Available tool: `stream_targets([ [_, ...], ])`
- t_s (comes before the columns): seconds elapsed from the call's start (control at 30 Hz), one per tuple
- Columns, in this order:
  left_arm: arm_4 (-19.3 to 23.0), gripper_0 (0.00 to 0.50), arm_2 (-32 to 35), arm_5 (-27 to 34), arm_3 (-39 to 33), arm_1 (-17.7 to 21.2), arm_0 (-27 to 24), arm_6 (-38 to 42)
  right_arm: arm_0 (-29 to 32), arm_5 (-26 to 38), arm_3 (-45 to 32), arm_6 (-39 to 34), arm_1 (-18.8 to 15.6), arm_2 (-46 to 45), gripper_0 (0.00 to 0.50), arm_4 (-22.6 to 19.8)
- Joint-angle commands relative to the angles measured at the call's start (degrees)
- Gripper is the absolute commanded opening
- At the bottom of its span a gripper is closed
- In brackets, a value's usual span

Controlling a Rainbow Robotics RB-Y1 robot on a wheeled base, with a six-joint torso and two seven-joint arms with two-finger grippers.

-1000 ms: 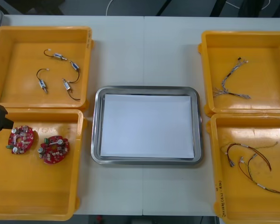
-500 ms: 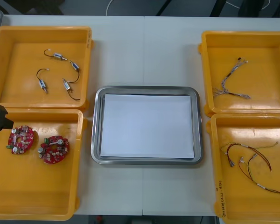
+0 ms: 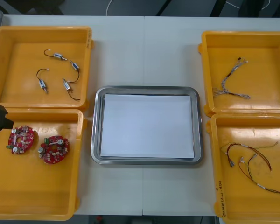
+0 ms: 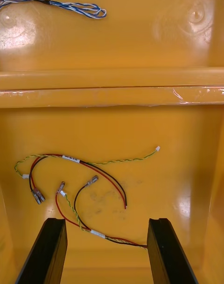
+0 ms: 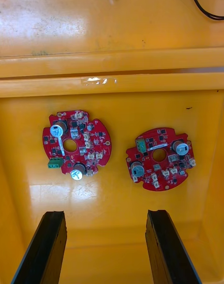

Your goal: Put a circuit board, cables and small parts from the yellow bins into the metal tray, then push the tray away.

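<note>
The metal tray, white inside, lies at the table's middle with nothing in it. Two round red circuit boards rest in the near left yellow bin. My left gripper hovers open above that bin, just short of the boards. Red and yellow cables lie in the near right yellow bin. My right gripper hangs open over them, the cables just beyond its fingertips. Both arms show at the front view's side edges.
The far left bin holds several small metal parts with black cables. The far right bin holds a twisted blue and white cable, also seen beyond the bin wall. Bare table lies beyond the tray.
</note>
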Motion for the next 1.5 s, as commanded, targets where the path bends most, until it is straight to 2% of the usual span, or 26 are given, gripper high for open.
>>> stream_targets([
  [0.03,0.3,0.5,0.2,0.4,-0.6,1.4,-0.2,-1.0,0.9,0.2,-1.8,1.5,-2.2,0.9,0.5,0.4],
  [0.37,0.3,0.5,0.1,0.4,-0.5,1.4,1.6,-0.9,1.7,0.2,-1.8,1.8,-1.2,0.1,0.5,1.3],
  [0.67,0.2,0.5,0.1,0.0,0.2,1.4,4.8,-1.0,4.5,0.2,-1.9,3.5,-1.3,-0.7,0.5,-0.1],
  [0.93,0.5,0.5,0.1,-6.8,3.0,1.5,8.0,-1.4,8.2,0.2,-5.2,4.7,-1.3,-2.6,0.5,-1.9],
  [1.5,3.0,0.5,0.0,-14.8,10.4,1.5,11.4,-3.2,19.2,0.2,-9.8,7.1,-1.2,-2.7,0.5,-4.2],
])
